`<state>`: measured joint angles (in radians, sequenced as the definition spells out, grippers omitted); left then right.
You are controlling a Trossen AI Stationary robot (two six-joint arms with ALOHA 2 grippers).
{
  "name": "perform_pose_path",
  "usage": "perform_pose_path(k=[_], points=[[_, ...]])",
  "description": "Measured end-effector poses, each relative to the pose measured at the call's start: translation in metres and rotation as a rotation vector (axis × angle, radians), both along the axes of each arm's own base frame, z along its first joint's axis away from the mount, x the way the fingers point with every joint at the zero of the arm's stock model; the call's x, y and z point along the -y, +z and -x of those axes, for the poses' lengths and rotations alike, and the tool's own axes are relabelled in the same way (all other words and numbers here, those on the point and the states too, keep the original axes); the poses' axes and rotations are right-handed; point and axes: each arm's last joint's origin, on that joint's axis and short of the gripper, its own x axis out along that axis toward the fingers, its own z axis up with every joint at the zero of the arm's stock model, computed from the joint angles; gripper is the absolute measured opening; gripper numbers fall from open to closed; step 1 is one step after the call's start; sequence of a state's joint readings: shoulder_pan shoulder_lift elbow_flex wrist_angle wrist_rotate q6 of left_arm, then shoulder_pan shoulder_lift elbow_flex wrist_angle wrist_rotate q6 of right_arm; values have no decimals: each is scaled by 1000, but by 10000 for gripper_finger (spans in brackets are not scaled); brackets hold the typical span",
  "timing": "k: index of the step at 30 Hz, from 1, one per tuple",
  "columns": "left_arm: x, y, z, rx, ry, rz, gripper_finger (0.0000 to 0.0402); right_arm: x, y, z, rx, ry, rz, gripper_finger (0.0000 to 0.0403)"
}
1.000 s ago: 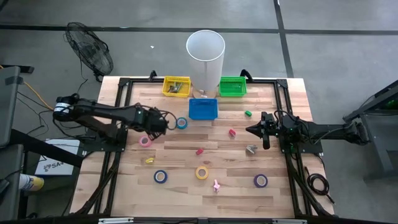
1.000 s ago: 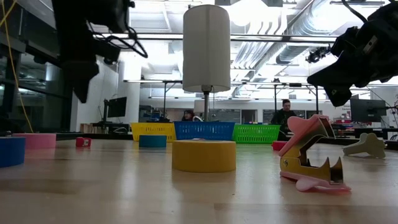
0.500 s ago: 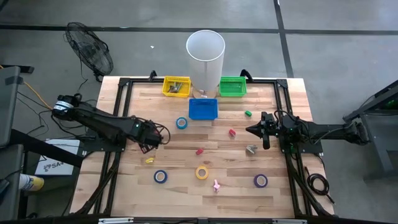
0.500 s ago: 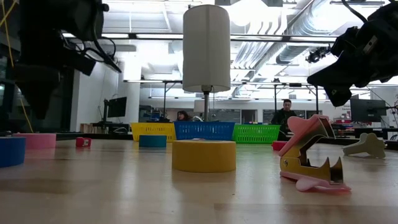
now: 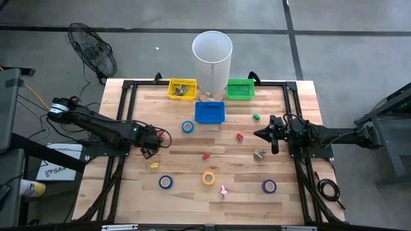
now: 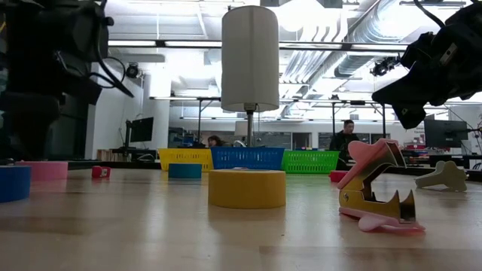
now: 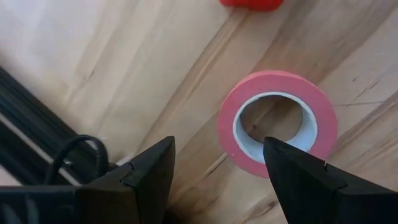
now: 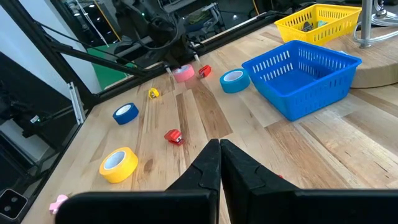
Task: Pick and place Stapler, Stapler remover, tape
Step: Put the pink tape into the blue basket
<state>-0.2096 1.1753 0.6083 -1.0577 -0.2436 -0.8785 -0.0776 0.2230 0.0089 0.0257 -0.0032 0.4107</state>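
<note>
A pink tape roll (image 7: 277, 121) lies flat on the wooden table at its left side. My left gripper (image 7: 216, 142) hangs open just above it, pointing steeply down, with one fingertip over the roll's rim and the other beside it. In the high view my left gripper (image 5: 149, 144) hides the roll. A small red piece (image 7: 252, 3) lies just beyond the roll. My right gripper (image 5: 261, 134) waits shut at the table's right side, held level above the wood. A pink staple remover (image 6: 376, 192) and a yellow tape roll (image 6: 247, 188) lie near the front edge.
Yellow (image 5: 182, 89), blue (image 5: 210, 111) and green (image 5: 240, 89) baskets stand at the far edge around a white cylinder (image 5: 212, 54). Several tape rolls, including blue (image 5: 187, 127) and purple (image 5: 269, 186), and small red (image 5: 206, 156), green (image 5: 255, 117) and grey (image 5: 259, 154) pieces are scattered mid-table.
My left gripper has gone down and toward the table's left and near edges, from beside the blue tape roll to above the pink one. It has tipped to point more steeply down and has stayed open. The things on the table have kept their places.
</note>
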Motion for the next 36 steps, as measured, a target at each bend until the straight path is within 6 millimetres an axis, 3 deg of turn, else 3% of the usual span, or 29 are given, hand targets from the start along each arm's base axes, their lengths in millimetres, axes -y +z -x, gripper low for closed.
perform_pose_path(k=[15, 22, 30, 36], points=[[-1, -18, 3, 63, 28, 7, 230, 0, 0, 0, 0, 0, 0, 0], [-1, -19, 3, 71, 38, 5, 156, 0, 0, 0, 0, 0, 0, 0], [-1, -17, 0, 94, 14, -25, 30, 0, 0, 0, 0, 0, 0, 0], [0, 2, -16, 188, -16, -75, 37, 0, 0, 0, 0, 0, 0, 0]])
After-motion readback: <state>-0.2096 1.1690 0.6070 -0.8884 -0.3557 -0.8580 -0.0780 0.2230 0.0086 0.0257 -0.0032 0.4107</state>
